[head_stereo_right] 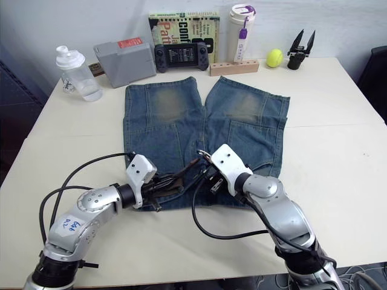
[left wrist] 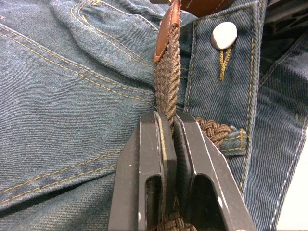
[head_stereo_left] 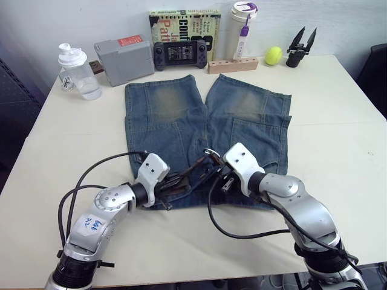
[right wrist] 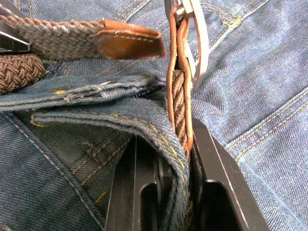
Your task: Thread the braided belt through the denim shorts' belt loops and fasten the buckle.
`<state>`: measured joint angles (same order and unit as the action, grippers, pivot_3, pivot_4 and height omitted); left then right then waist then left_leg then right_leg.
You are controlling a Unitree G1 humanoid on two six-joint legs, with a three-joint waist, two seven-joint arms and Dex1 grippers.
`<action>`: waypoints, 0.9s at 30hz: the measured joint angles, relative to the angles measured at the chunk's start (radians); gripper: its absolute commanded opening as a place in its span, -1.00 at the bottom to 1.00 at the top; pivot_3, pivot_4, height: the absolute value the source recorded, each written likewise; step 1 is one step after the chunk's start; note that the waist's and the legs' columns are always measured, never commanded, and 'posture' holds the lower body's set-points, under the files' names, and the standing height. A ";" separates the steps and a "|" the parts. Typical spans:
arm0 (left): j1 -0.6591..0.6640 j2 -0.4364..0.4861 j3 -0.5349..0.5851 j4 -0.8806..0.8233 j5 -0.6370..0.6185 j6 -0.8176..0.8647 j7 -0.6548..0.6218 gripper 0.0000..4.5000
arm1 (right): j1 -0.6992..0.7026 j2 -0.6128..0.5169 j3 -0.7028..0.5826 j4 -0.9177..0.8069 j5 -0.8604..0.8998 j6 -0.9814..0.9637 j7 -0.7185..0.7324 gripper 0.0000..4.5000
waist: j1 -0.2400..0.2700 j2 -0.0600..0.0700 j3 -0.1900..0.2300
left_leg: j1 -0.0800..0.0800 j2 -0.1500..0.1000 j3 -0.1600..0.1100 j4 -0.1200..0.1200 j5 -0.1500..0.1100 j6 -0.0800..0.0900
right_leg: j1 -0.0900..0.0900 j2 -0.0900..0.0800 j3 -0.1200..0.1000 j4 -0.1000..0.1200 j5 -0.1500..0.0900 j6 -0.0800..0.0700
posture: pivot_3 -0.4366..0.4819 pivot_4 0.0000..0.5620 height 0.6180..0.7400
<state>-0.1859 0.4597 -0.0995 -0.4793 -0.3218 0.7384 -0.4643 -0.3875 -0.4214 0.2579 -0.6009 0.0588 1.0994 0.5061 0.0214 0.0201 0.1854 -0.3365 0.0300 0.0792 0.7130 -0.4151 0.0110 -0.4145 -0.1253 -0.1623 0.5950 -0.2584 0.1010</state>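
Fastening now at the waistband of the denim shorts (head_stereo_left: 205, 115): left gripper (left wrist: 171, 120) clamping the braided belt (left wrist: 167, 82) behind its leather tip, right gripper (right wrist: 168, 144) pinching belt and denim below the buckle (right wrist: 195, 33), next needing the tip steered through that frame.

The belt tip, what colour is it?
Tan-brown leather tip on a darker brown woven belt, best seen in the right wrist view.

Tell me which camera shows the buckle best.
The right wrist view: the buckle stands close and unobstructed above the right gripper. In the head views it is a small silver glint; the left wrist view barely catches it.
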 measured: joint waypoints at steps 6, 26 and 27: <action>-0.016 -0.028 -0.004 0.015 0.010 0.004 0.017 -1.00 | 0.000 -0.019 0.012 -0.001 0.012 0.001 0.001 -0.97 | 0.000 0.000 0.000 | 0.000 0.000 0.000 0.000 0.000 0.000 | 0.000 0.000 0.000 0.000 0.000 0.000 | -0.05 -0.47 0.76; -0.016 -0.026 -0.015 -0.030 0.014 0.027 0.024 -1.00 | -0.015 -0.042 0.010 0.012 0.071 0.038 0.005 -0.97 | -0.001 0.000 0.000 | 0.000 0.000 0.000 0.000 0.000 0.000 | 0.000 0.000 0.000 0.000 0.000 0.000 | -0.05 -0.47 0.76; -0.016 -0.026 -0.015 -0.033 0.014 0.029 0.024 -1.00 | -0.015 -0.045 0.010 0.013 0.075 0.038 0.006 -0.97 | 0.000 0.000 0.000 | 0.000 0.000 0.000 0.000 0.000 0.000 | 0.000 0.000 0.000 0.000 0.000 0.000 | -0.05 -0.47 0.76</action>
<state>-0.2022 0.4342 -0.1144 -0.5120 -0.3074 0.7670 -0.4406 -0.4025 -0.4663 0.2674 -0.5876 0.1340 1.1370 0.5121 0.0210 0.0200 0.1854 -0.3366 0.0303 0.0789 0.7128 -0.4151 0.0110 -0.4146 -0.1253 -0.1623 0.5948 -0.2584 0.1010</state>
